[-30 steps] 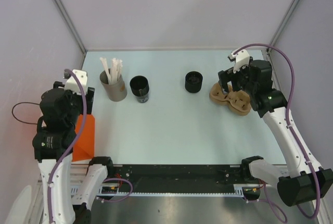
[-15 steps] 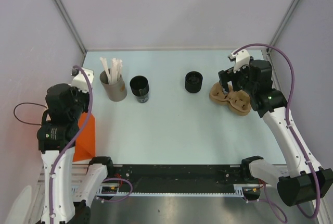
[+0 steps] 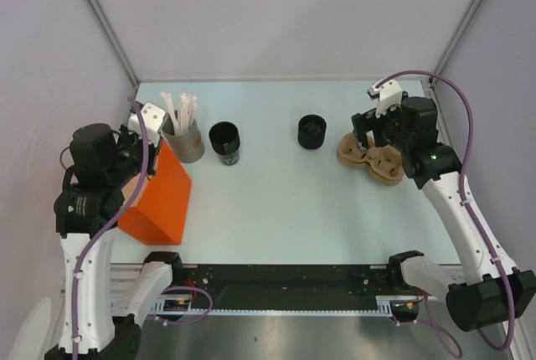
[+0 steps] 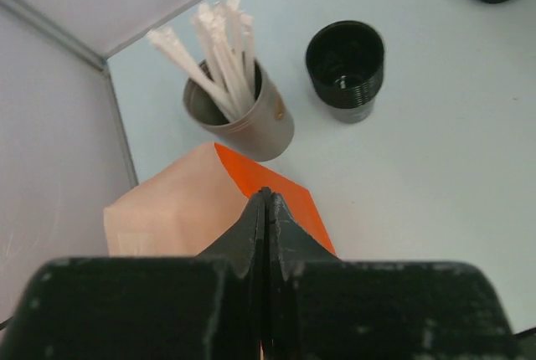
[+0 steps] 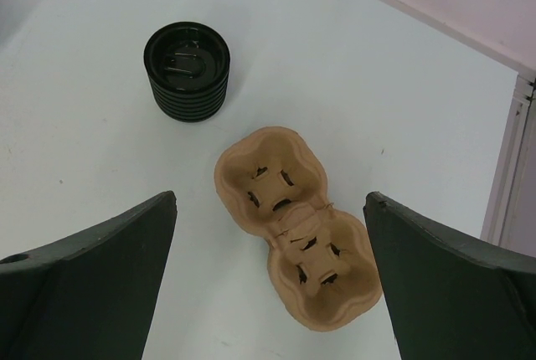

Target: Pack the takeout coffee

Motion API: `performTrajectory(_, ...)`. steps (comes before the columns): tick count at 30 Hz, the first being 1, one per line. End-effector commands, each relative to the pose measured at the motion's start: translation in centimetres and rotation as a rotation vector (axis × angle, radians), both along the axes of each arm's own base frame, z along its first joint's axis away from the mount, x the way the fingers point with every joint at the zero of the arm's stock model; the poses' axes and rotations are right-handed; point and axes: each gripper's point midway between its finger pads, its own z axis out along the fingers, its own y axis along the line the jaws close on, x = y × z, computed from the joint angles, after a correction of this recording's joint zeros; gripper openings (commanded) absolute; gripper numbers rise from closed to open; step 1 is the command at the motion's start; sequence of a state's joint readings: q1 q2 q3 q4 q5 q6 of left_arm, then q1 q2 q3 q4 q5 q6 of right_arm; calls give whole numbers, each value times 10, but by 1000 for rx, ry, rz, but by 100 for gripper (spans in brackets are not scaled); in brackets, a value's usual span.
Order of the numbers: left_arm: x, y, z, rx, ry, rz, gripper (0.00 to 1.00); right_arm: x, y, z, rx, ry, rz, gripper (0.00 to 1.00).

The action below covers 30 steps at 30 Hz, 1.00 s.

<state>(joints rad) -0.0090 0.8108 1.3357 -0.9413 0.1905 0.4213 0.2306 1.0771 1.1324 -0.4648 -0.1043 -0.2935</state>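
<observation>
The small ribbed stack of black round plastic lids (image 5: 186, 71) stands upright on the pale table (image 3: 276, 209), near the brown moulded-pulp two-cup carrier (image 5: 297, 226) but not touching it. It is probably light and thin-walled, so a gentle hold round the stacked rims would suit it. The right claw (image 5: 270, 199) is wide open and empty above the carrier. The left claw (image 4: 264, 205) is pinched closed on the orange paper bag (image 3: 163, 197). No writing is legible.

A flat, pale blue-white tabletop (image 3: 276, 218) fills the middle of the top view. Plain matte lavender-grey wall panels (image 3: 285, 17) enclose it on three sides. Slim grey metal corner posts (image 3: 102, 21) run down to the table's far corners. A black metal rail (image 3: 285, 277) lines the near edge, with a brushed steel surface (image 3: 293, 335) below it. The light is soft and even, casting only faint shadows.
</observation>
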Motion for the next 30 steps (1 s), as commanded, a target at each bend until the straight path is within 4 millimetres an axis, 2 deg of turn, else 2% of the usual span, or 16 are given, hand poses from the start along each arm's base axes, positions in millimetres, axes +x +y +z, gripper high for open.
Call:
performTrajectory(1, -7, -37, 26, -49, -50, -192, 0, 8, -5, 10, -2, -47, -19, 100)
performTrajectory(5, -21, -64, 33, -87, -56, -341, 0, 9, -7, 9, 11, -41, -27, 100)
performTrajectory(10, -37, -89, 25, -108, -21, -484, 0, 12, -8, 4, 14, -23, -31, 100)
performTrajectory(14, -42, -113, 16, -107, 5, -592, 1, 16, -11, -2, 10, -8, -46, 100)
performTrajectory(16, -38, -119, 15, -91, -4, -605, 1, 19, -13, -6, 11, 4, -58, 100)
performTrajectory(17, -40, -131, 12, -83, 7, -650, 1, 21, -17, -7, 19, 8, -78, 100)
performTrajectory(18, -36, -132, 10, -61, 5, -632, 1, 24, -19, -8, 29, 10, -95, 100)
performTrajectory(20, -37, -149, 11, -36, -11, -681, 1, 30, -29, -14, 45, 27, -141, 100)
performTrajectory(22, -31, -159, 7, -12, 7, -697, 0, 36, -36, -19, 82, 48, -191, 100)
performTrajectory(26, -33, -184, 15, 17, -2, -765, 0, 50, -58, -43, 120, 114, -322, 96)
performTrajectory(28, -30, -192, 17, 33, -2, -769, 0, 52, -70, -51, 156, 143, -388, 92)
performTrajectory(30, -35, -203, 21, 48, -19, -802, 0, 52, -80, -67, 150, 195, -443, 89)
